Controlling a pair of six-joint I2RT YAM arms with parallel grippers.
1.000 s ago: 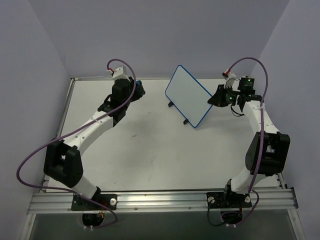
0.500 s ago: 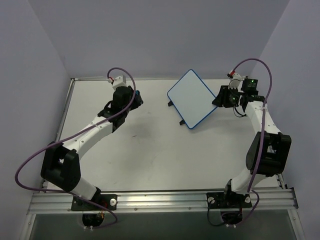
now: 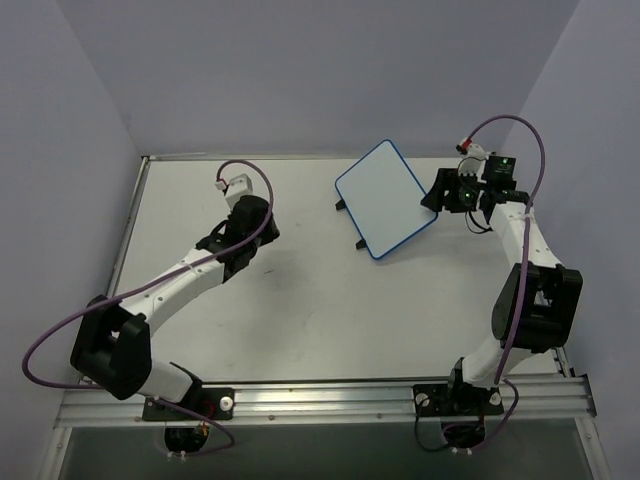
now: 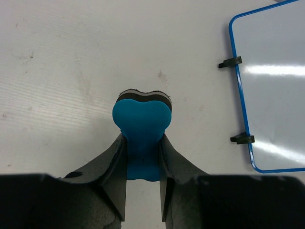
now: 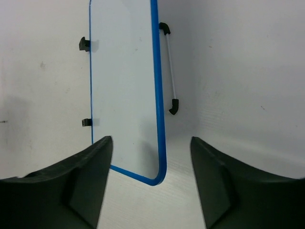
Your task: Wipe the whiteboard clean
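Observation:
The whiteboard [image 3: 385, 198] with its blue frame stands at the back of the table, its face blank. In the left wrist view the whiteboard [image 4: 276, 90] shows at the right with two black feet on its near edge. My left gripper [image 4: 142, 160] is shut on a blue bone-shaped eraser [image 4: 142, 121], held over the bare table to the left of the board; from above the left gripper [image 3: 258, 222] hides the eraser. My right gripper [image 5: 151, 160] stands open, the board's near corner [image 5: 159, 176] between its fingers, touching neither. From above, the right gripper [image 3: 437, 195] sits at the board's right edge.
A thin white bar with black ends [image 5: 169, 67] shows behind the board on its right side. Purple walls close in the table [image 3: 320, 300] at the back and both sides. A metal rail [image 3: 320, 400] runs along the near edge.
My right gripper has opened and let go of the board's right edge; the board has swung and now rests on its own. My left arm has drawn back toward me with the eraser.

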